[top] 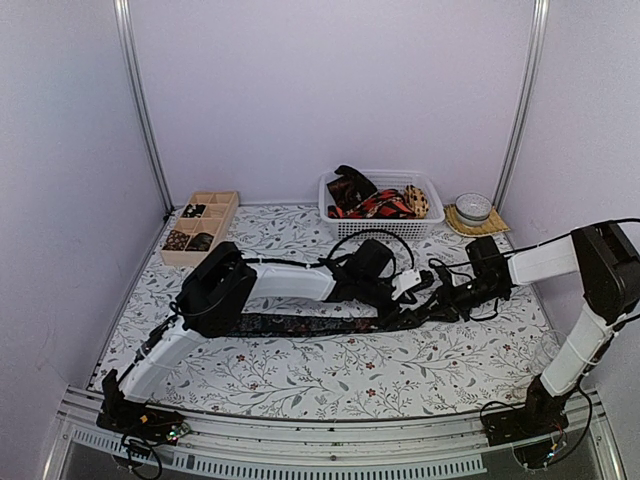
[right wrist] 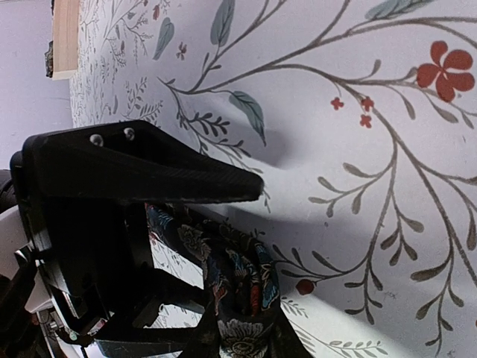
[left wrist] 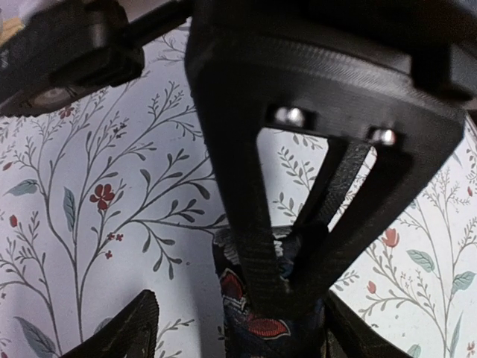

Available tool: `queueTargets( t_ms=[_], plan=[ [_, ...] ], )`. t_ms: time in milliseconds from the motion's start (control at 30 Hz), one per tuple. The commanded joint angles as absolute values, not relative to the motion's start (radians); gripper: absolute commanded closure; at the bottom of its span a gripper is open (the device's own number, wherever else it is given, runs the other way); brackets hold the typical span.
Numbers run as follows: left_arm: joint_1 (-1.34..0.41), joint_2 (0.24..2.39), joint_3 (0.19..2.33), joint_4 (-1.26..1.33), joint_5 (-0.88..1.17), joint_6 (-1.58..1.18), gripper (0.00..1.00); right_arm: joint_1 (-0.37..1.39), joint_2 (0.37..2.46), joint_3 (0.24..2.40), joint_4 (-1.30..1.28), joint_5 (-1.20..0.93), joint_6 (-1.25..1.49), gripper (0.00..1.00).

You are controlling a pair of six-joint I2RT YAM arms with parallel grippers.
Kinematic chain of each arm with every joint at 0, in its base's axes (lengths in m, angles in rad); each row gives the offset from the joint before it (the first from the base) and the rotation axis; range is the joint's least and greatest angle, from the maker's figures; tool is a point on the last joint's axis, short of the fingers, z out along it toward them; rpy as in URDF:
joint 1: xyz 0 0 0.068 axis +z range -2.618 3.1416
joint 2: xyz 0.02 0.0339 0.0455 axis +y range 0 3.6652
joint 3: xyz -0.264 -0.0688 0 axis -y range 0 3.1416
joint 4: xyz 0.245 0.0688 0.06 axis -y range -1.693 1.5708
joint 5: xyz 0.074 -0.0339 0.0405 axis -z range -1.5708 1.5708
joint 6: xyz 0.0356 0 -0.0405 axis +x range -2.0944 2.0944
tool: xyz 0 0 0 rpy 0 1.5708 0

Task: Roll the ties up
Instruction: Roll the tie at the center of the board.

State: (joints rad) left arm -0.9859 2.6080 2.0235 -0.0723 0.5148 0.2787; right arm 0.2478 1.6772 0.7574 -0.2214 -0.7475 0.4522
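Note:
A dark floral tie (top: 300, 324) lies stretched across the middle of the table, and its right end is coiled into a small roll (right wrist: 242, 280). My right gripper (right wrist: 261, 272) is shut on that roll, one finger on its left and one on its right. In the top view the right gripper (top: 435, 308) meets the left gripper (top: 412, 295) at the tie's right end. In the left wrist view the roll (left wrist: 257, 321) and a right finger (left wrist: 253, 216) stand between the spread left fingertips (left wrist: 130, 332). The left gripper (left wrist: 238, 335) is open, with a gap to the roll on its left side.
A white mesh basket (top: 375, 229) with more ties stands at the back centre. A wooden compartment tray (top: 222, 205) with rolled ties sits at the back left, its corner (right wrist: 65, 37) also in the right wrist view. A small bowl (top: 473, 207) on a mat sits at the back right.

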Motion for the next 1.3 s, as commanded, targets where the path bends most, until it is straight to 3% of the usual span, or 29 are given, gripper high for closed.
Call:
queueTargets(
  t_ms=[0, 333, 400, 500, 600, 733, 833, 1100, 1267],
  plan=[
    [-0.999, 2.637, 2.049, -0.080, 0.499, 0.264, 0.29, 0.266, 1.586, 0.739, -0.187, -0.782, 0.463, 0.82],
    [-1.008, 2.633, 2.039, -0.033, 0.521, 0.227, 0.29, 0.273, 1.601, 0.726, -0.175, -0.769, 0.470, 0.82],
    [-1.009, 2.635, 2.039, -0.028, 0.532, 0.220, 0.34, 0.273, 1.602, 0.725, -0.175, -0.766, 0.470, 0.82],
    [-1.010, 2.637, 2.040, -0.026, 0.534, 0.212, 0.48, 0.275, 1.601, 0.726, -0.176, -0.766, 0.470, 0.81],
    [-1.011, 2.640, 2.039, -0.026, 0.533, 0.209, 0.59, 0.274, 1.604, 0.727, -0.180, -0.760, 0.470, 0.75],
    [-1.012, 2.638, 2.037, -0.027, 0.526, 0.207, 0.62, 0.275, 1.606, 0.731, -0.183, -0.748, 0.471, 0.62],
    [-1.012, 2.634, 2.033, -0.027, 0.526, 0.206, 0.62, 0.275, 1.608, 0.740, -0.189, -0.733, 0.470, 0.59],
    [-1.014, 2.613, 2.000, -0.007, 0.531, 0.195, 0.68, 0.275, 1.616, 0.749, -0.191, -0.720, 0.466, 0.60],
    [-1.017, 2.603, 1.976, 0.012, 0.539, 0.185, 0.70, 0.275, 1.624, 0.726, -0.155, -0.743, 0.480, 0.67]
  ],
)
